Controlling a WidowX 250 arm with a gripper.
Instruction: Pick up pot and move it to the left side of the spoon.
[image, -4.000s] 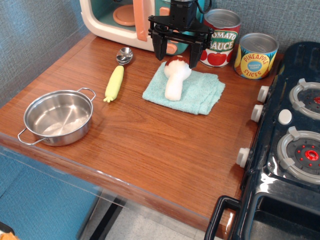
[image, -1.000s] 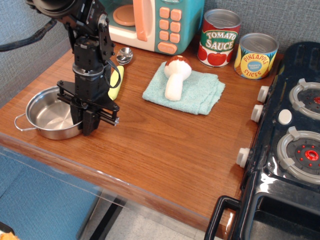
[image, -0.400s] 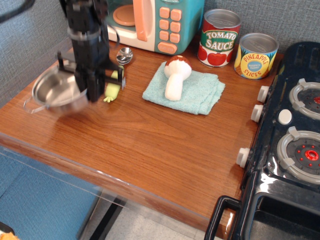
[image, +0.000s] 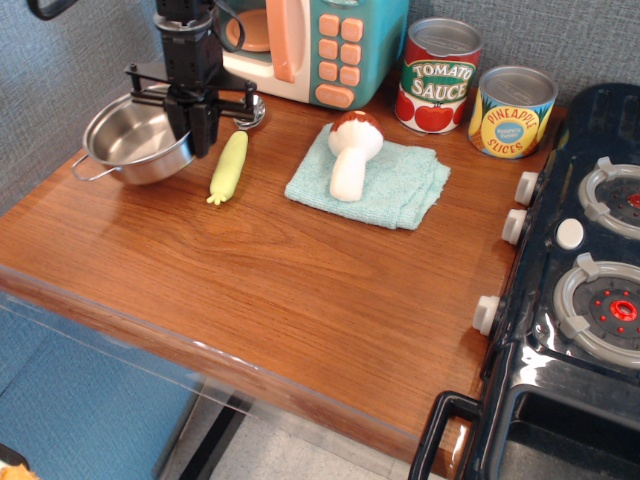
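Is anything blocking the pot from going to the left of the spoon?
No. The gripper holds the pot by its rim, close to the spoon. The bare table left of the spoon has nothing on it.

1. Pot (image: 135, 140): polished stainless steel, mirror-shiny.
2. Worktop (image: 300, 280): glossy wood veneer, smooth.
3. Towel (image: 385, 185): soft matt cloth.
4. Cans (image: 440, 75): metal, paper labels.
5. End effector (image: 198, 125): matt black.
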